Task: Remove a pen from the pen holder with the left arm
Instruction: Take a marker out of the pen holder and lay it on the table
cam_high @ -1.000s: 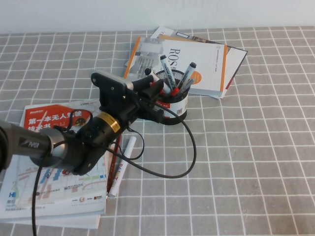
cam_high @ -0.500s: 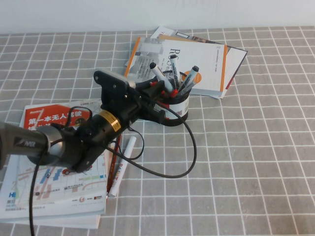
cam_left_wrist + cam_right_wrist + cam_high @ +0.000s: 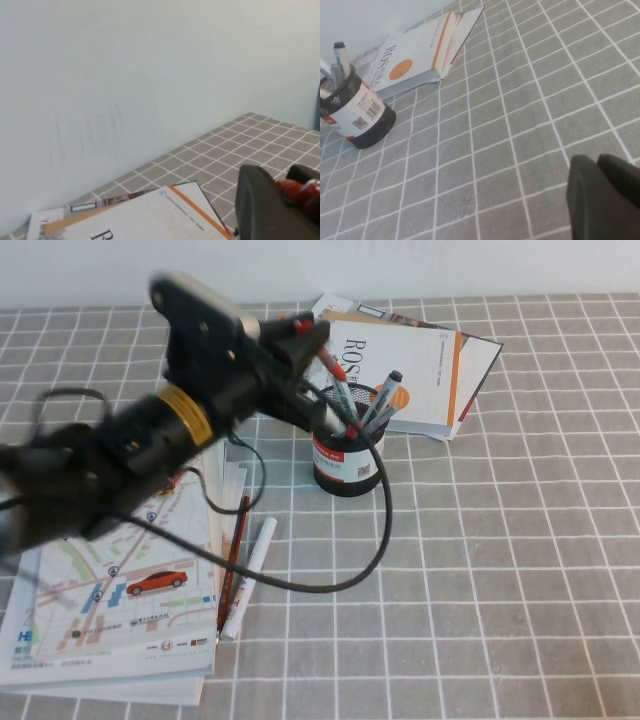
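A slim pen with red bands (image 3: pixel 338 372), likely light, stiff and slippery, leans just above the high view's centre, its lower end above the black mesh pen holder with a red-and-white label (image 3: pixel 345 465). The left gripper (image 3: pixel 315 335) appears clamped on its upper end, a sensible hold clear of the neighbouring markers (image 3: pixel 388 390). The right gripper (image 3: pixel 598 162), fingers together, hovers over the grey tiled bench (image 3: pixel 500 540), well apart.

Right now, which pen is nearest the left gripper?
The pen lifted out of the holder, its top in the left gripper; the others stand in the holder or lie flat; right gripper hovers over table.
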